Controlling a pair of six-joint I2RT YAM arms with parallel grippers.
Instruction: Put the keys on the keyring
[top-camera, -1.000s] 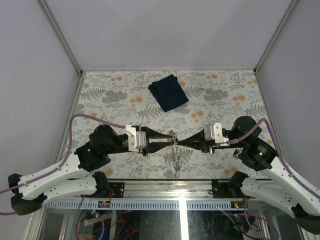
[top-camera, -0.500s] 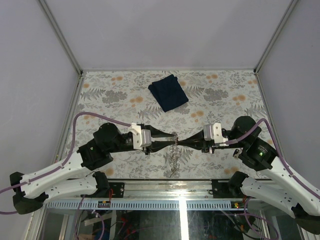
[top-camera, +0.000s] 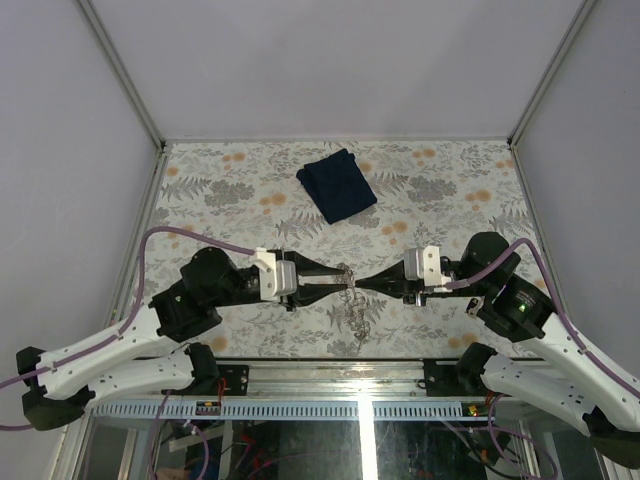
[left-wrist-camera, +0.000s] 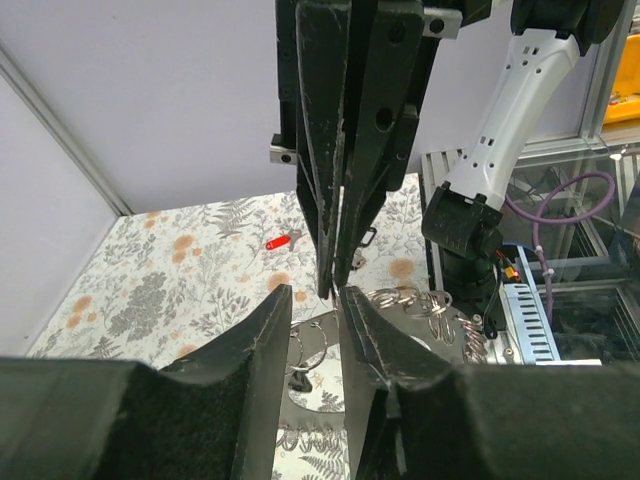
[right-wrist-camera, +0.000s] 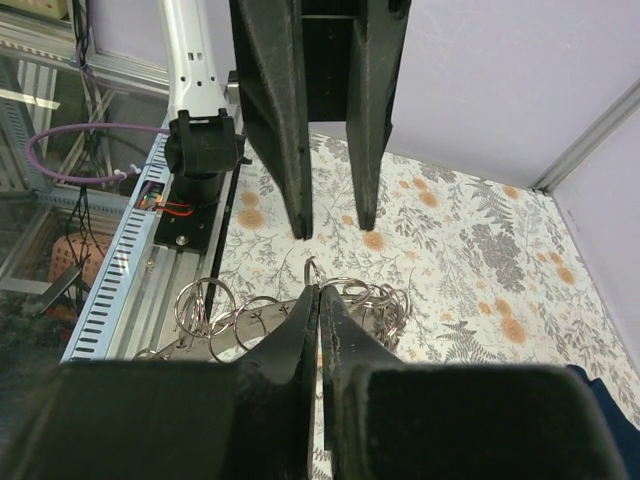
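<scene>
Two tips facing | left gripper (left-wrist-camera: 315, 295) slightly apart | right gripper (right-wrist-camera: 317, 290) pinching keyring (right-wrist-camera: 375, 296) — blue cloth (top-camera: 337, 186) beyond

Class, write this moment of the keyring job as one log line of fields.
left gripper: open, facing right's tips | right gripper: shut on keyring | red key: loose on table
</scene>
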